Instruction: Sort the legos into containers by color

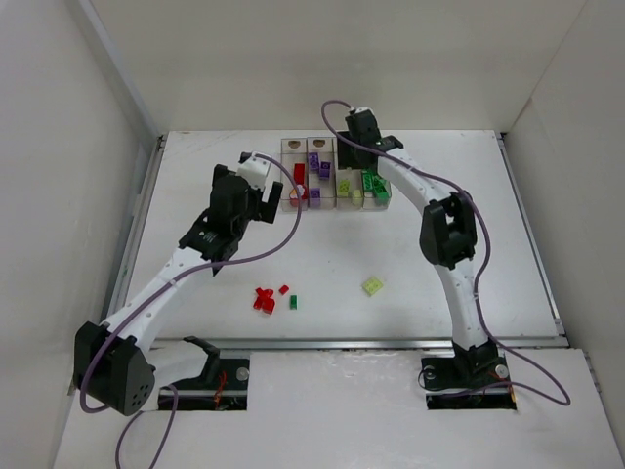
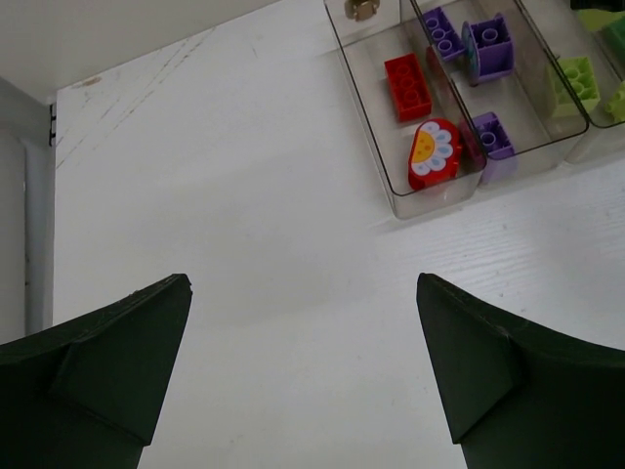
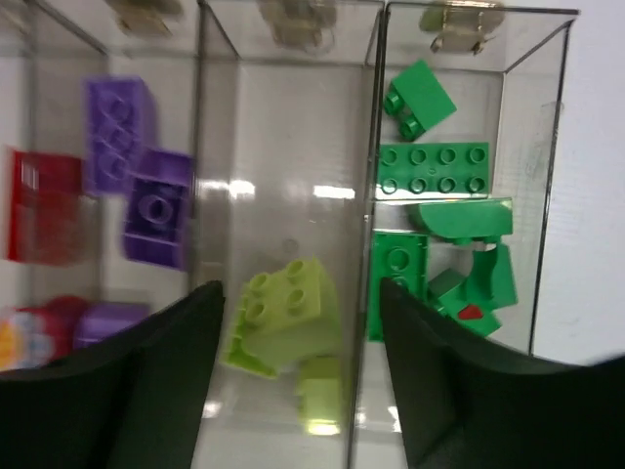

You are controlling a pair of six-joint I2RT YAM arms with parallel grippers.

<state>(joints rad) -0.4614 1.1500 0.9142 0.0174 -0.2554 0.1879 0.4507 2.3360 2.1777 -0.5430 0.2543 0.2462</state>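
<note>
The four joined clear bins [image 1: 332, 178] stand at the table's back. They hold red, purple, yellow-green and green legos. My right gripper [image 1: 354, 161] hovers over them, open. In the right wrist view its fingers [image 3: 301, 293] straddle the yellow-green bin, where a yellow-green brick [image 3: 288, 313] lies tilted, not gripped. Green bricks [image 3: 435, 168] fill the bin to the right and purple ones [image 3: 156, 205] the bin to the left. My left gripper [image 1: 262, 191] is open and empty [image 2: 303, 283] over bare table left of the bins. Loose red bricks [image 1: 264, 299], a green brick [image 1: 294, 302] and a yellow-green brick [image 1: 372, 285] lie near the front.
In the left wrist view the red bin [image 2: 391, 186] holds a red brick [image 2: 407, 86] and a red flower-printed piece [image 2: 434, 153]. White walls enclose the table on three sides. A metal rail [image 1: 391, 342] runs along the front edge.
</note>
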